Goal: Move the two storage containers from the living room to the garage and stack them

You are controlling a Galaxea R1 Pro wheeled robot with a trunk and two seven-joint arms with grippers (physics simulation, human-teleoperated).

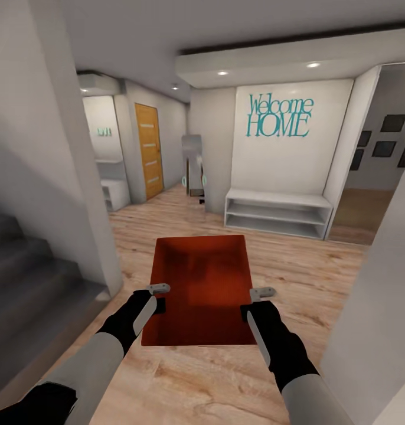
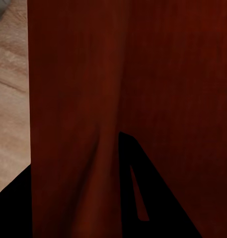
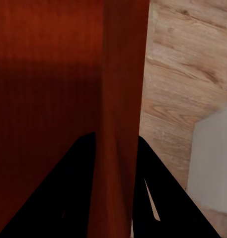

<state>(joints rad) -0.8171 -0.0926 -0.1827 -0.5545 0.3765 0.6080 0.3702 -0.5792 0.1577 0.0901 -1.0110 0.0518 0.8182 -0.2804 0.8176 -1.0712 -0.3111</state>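
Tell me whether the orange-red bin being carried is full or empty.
Empty: the head view looks straight into the orange-red rectangular storage bin and shows only its bare flat bottom.

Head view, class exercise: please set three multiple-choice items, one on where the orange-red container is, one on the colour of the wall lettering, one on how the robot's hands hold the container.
1. Where is the storage container?
A. on the white bench
B. held above the wood plank floor
C. on the stairs

2. What colour is the "Welcome HOME" lettering?
A. teal
B. black
C. orange

3. How is the container held?
A. by the left hand alone
B. by neither hand
C. by both hands, one on each side wall

Answers: 1 B, it sits between the arms over the wood plank floor. 2 A, the letters are teal on white. 3 C, the left hand and right hand each clamp a side wall.
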